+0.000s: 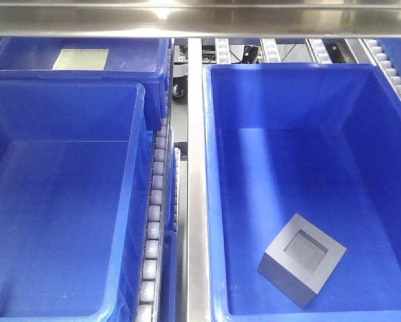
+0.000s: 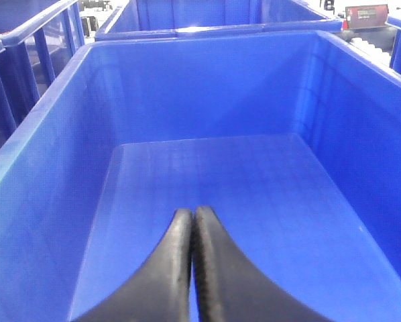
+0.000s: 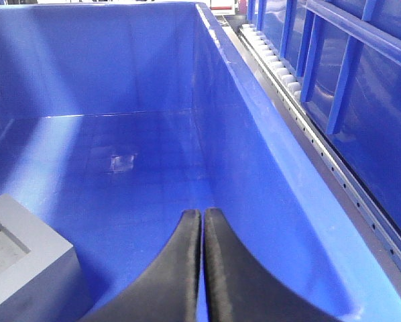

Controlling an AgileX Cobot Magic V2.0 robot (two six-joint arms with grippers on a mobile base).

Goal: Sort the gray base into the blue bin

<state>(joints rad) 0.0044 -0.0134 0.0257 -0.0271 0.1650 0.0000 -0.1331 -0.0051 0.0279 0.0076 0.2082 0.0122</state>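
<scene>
Both sets of jaws are pressed together with nothing between them. From the left wrist camera, the left gripper [image 2: 193,218] hangs over the floor of a bare blue tub [image 2: 46,114]. Over on the right, the right gripper [image 3: 202,218] sits inside the blue bin [image 1: 208,201], near its right wall. Down on that bin's floor lies the gray base [image 1: 302,259], recess facing up, just left of the right gripper and apart from it.

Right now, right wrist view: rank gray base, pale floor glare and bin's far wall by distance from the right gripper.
1. gray base, lower left beside the right gripper
2. pale floor glare, mid-floor, left of centre
3. far wall of the blue bin, top
</scene>
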